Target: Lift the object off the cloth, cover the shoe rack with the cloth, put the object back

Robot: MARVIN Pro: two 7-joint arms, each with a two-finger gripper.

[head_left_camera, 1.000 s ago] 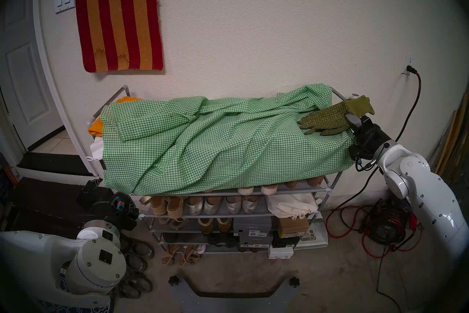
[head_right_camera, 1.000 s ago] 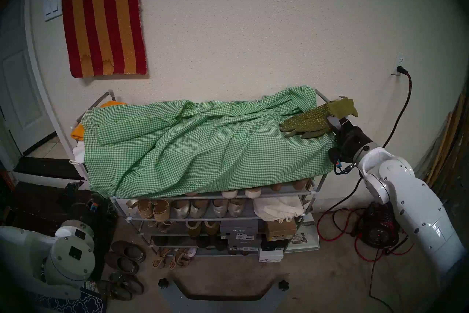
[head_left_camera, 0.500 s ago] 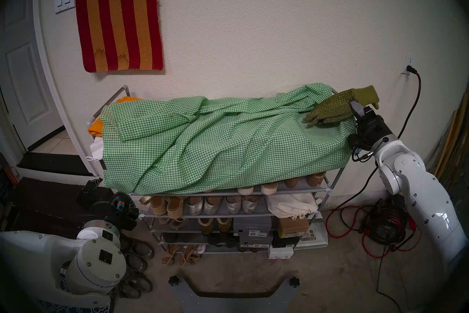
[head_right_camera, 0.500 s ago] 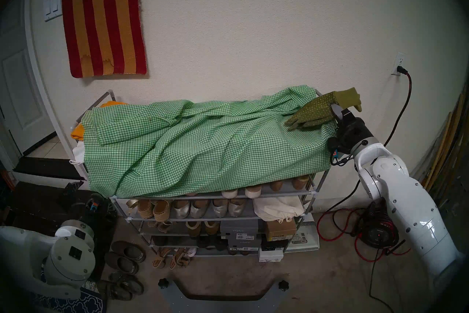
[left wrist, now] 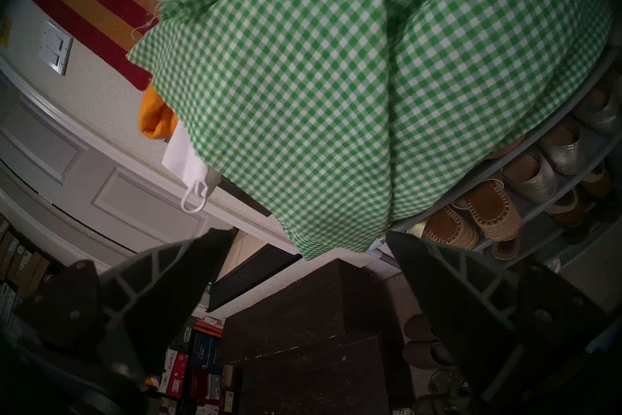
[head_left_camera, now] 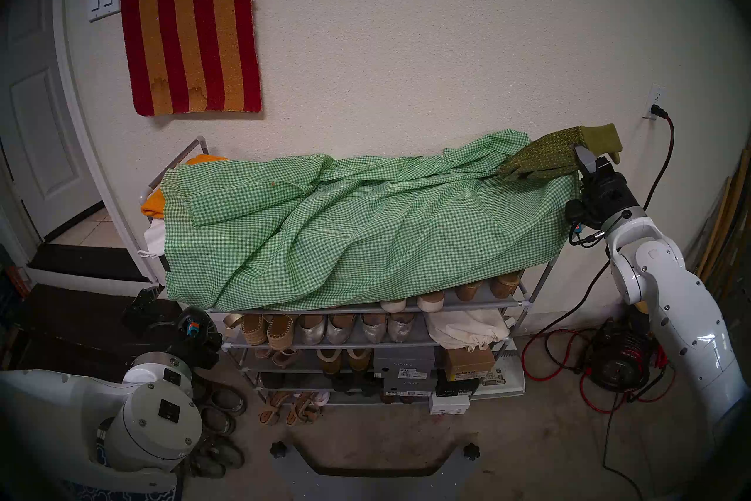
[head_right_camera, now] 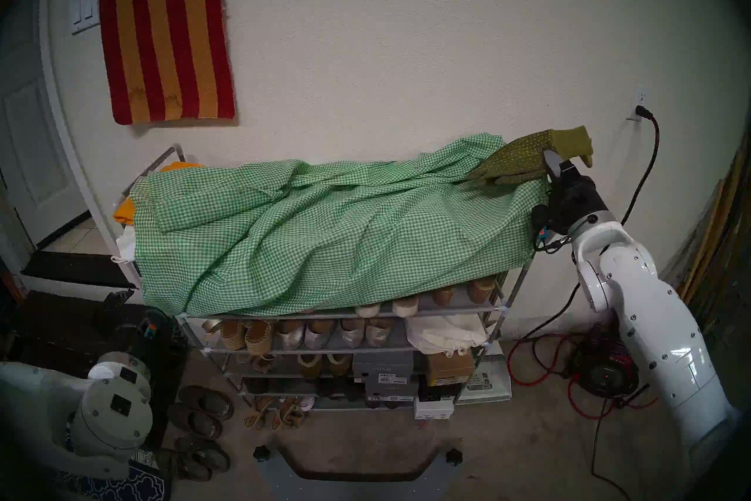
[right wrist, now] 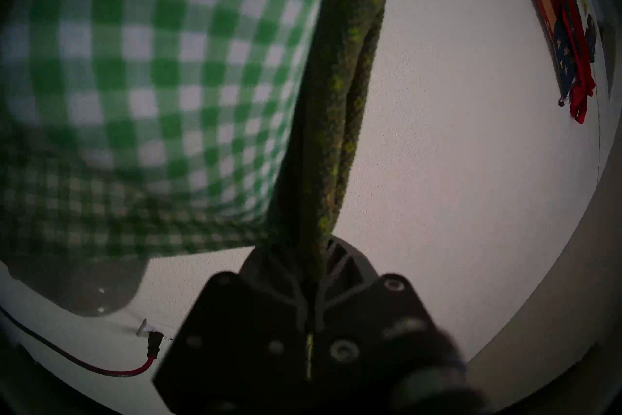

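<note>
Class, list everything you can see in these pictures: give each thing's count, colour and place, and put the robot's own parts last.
Gingham cloth: one, green and white, draped over the rack's top.
Gloves: a pair, olive green, lifted at the cloth's right end.
Shoe rack: one, grey, against the wall.
Orange cloth: one, under the gingham's left end.
Striped rug: one, red and gold, on the wall.
Cable reel: one, black and red, floor right.
Left pincer: open, empty, near the rack's left corner.
Right pincer: shut on the gloves.
</note>
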